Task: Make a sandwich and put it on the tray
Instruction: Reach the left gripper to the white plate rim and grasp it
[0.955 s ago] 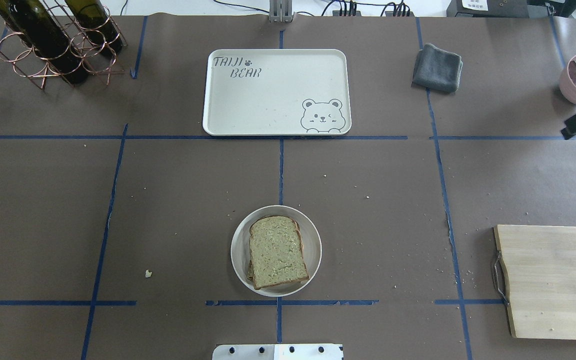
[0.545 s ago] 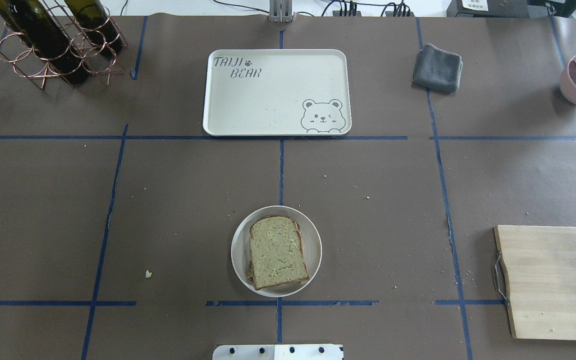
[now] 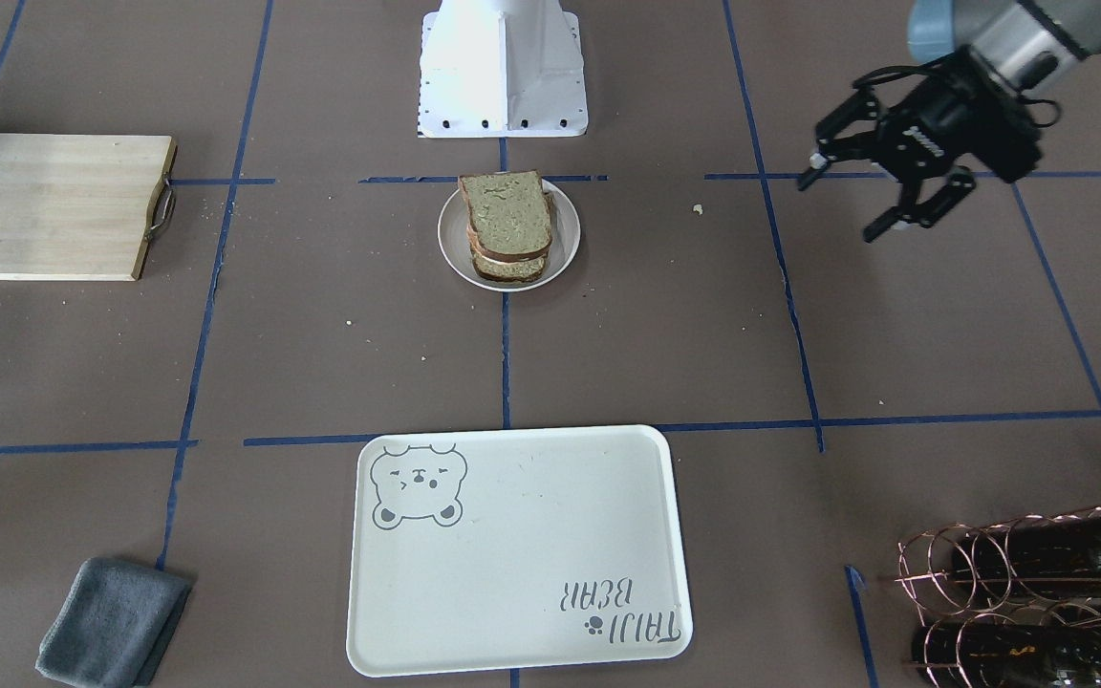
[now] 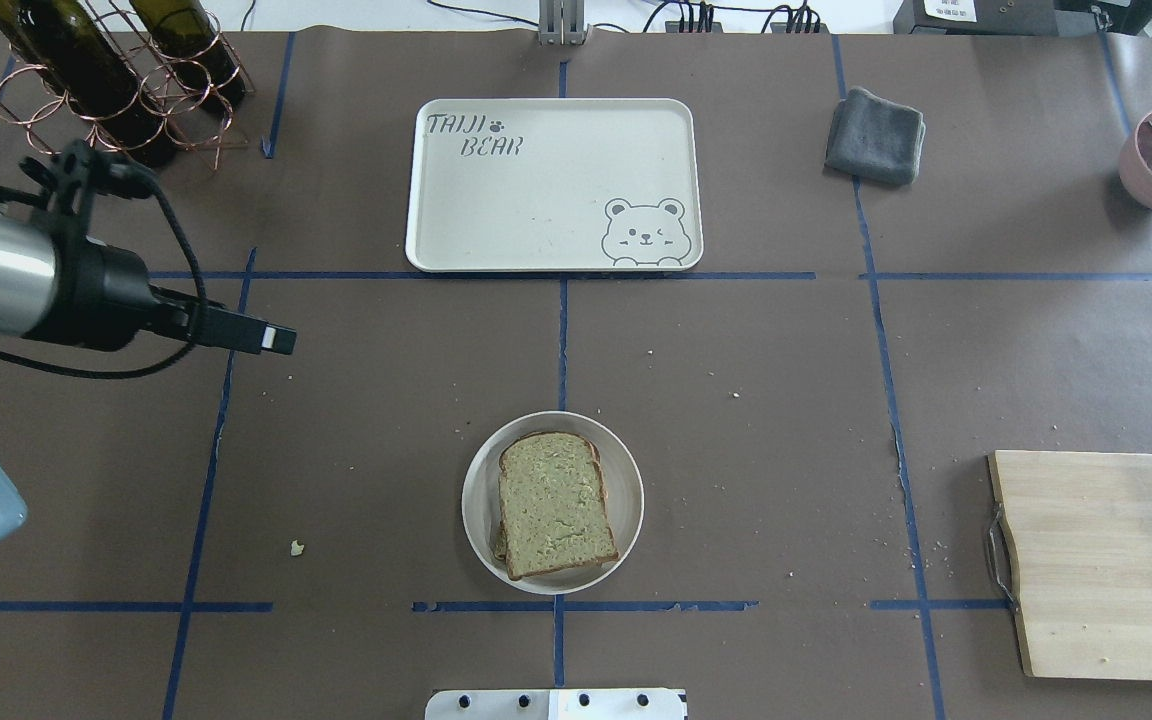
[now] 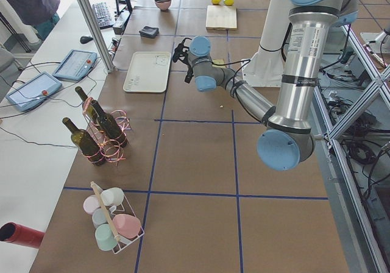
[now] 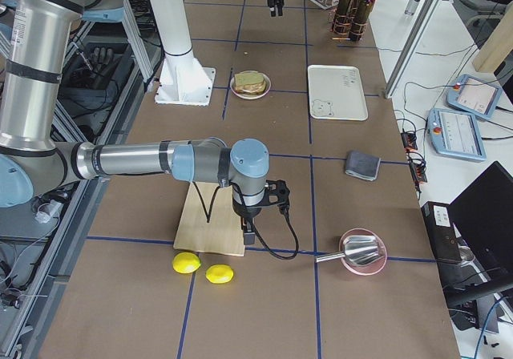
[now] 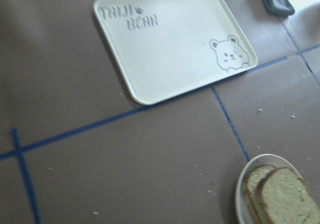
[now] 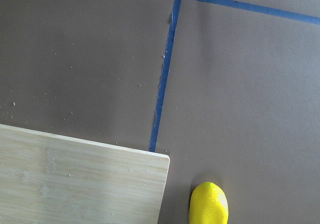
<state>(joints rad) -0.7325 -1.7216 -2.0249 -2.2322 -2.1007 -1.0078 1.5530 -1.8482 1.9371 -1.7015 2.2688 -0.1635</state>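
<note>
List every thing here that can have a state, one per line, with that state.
sandwich: assembled, stacked on the plate
tray: nothing on it
left hand: open, holding nothing, above the table
right hand: open, holding nothing
cloth: folded

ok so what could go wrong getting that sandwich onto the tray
The sandwich is a loose, slightly offset stack on the small plate, so a pinch from the open left gripper might slide the slices apart. The plate's rim could block a low grip, or the plate could drag along.
</note>
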